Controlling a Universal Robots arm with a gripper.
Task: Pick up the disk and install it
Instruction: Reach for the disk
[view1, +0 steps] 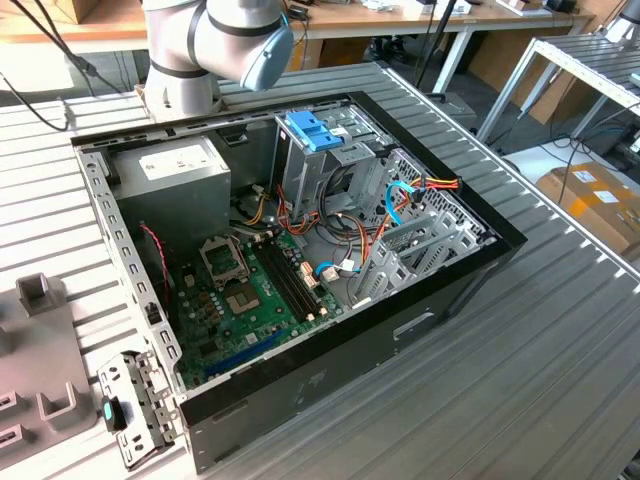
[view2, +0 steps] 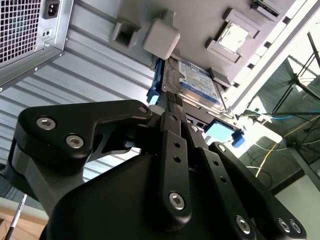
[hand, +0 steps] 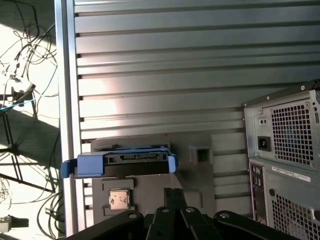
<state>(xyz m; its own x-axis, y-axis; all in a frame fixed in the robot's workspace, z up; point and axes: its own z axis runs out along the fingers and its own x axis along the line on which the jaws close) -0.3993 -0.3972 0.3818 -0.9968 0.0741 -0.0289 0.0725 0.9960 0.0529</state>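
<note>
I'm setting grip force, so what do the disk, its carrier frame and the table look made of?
The disk: likely metal body under a glossy white-and-blue label that catches light. Carrier frame: light-blue plastic, by its even colour and moulded edges. Table: grey ribbed metal, probably aluminium, with a dull sheen.

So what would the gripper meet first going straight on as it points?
Probably the disk, lying on the grey tray right ahead of the gripper; the gap between them is hard to judge.

Disk (view2: 199, 82): white-blue label (carrier (hand: 85, 165) light-blue); table (hand: 175, 60) ribbed grey.
</note>
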